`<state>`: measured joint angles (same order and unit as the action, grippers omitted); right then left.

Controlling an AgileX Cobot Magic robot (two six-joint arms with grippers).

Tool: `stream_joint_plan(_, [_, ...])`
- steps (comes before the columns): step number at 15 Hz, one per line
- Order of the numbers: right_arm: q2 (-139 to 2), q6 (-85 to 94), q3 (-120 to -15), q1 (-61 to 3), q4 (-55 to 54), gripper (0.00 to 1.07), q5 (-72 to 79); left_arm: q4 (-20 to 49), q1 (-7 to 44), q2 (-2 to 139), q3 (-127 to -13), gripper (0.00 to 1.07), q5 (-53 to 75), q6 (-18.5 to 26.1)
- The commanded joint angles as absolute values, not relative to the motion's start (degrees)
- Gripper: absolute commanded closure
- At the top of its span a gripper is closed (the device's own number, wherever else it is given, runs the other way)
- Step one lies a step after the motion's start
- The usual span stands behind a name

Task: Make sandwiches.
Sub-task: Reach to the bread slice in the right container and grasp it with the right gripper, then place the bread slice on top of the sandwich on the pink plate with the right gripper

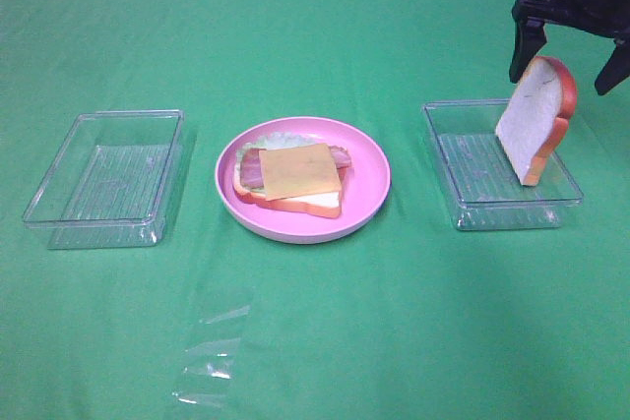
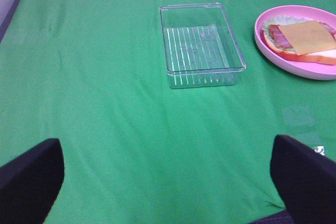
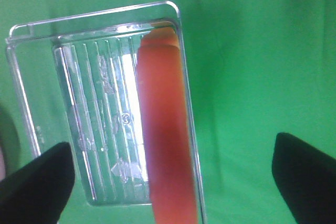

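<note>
On the round pink plate [image 1: 366,206] [image 2: 283,65] lies the sandwich [image 1: 295,176] [image 2: 304,39]: white bread at the bottom, then lettuce, bacon and a yellow cheese slice on top. A second bread slice [image 1: 535,121] [image 3: 165,129] stands tilted on its edge in the right clear tray [image 1: 471,176] [image 3: 94,124], leaning toward the tray's far right side. My right gripper [image 1: 561,78] [image 3: 170,187] hangs open over that slice's top, its fingers wide on either side and not touching it. Over bare cloth, my left gripper [image 2: 168,187] is open and empty; the exterior high view does not show it.
An empty clear tray [image 1: 106,182] [image 2: 202,45] sits to the left of the plate. A crumpled piece of clear film [image 1: 212,356] lies on the green cloth near the front edge.
</note>
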<state>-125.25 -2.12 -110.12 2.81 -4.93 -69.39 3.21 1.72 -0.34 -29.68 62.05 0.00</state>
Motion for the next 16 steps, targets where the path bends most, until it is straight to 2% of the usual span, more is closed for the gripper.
stream_joint_plan(1, [-127.37, -1.15, -110.64, 3.04, -5.33, 0.1, -69.79, 3.32, 1.78, -1.55, -29.62, 0.08, 61.76, -0.34])
stream_joint_plan(5, [-129.2, -0.52, -110.64, 3.04, -7.28, 0.18, -70.02, 3.32, 1.78, -1.49, -29.62, 0.08, 61.76, -0.34])
stream_joint_plan(6, [-129.2, -0.52, -110.7, 3.04, -7.28, 0.3, -70.02, 3.32, 1.78, -1.49, -29.62, 0.08, 61.76, -0.34])
stream_joint_plan(7, [-129.2, -0.52, -111.38, 3.04, -6.99, 0.5, -70.36, 3.32, 1.78, -1.49, -29.62, 0.08, 61.76, -0.34])
stream_joint_plan(8, [-129.2, -1.55, -112.59, 3.04, -5.79, 0.79, -71.16, 3.32, 1.78, -1.49, -29.62, 0.08, 61.76, -0.34])
stream_joint_plan(9, [-129.2, -2.64, -113.22, 3.04, -4.87, 0.88, -71.85, 3.32, 1.78, -1.49, -29.62, 0.08, 61.76, -0.34])
stream_joint_plan(13, [-129.2, -2.81, -113.45, 3.04, -4.24, 0.89, -73.57, 3.32, 1.78, -1.49, -29.62, 0.08, 61.76, -0.34])
stream_joint_plan(16, [-129.2, -2.81, -113.45, 3.04, -4.53, 1.01, -73.91, 3.32, 1.78, -1.49, -29.62, 0.08, 61.76, -0.34])
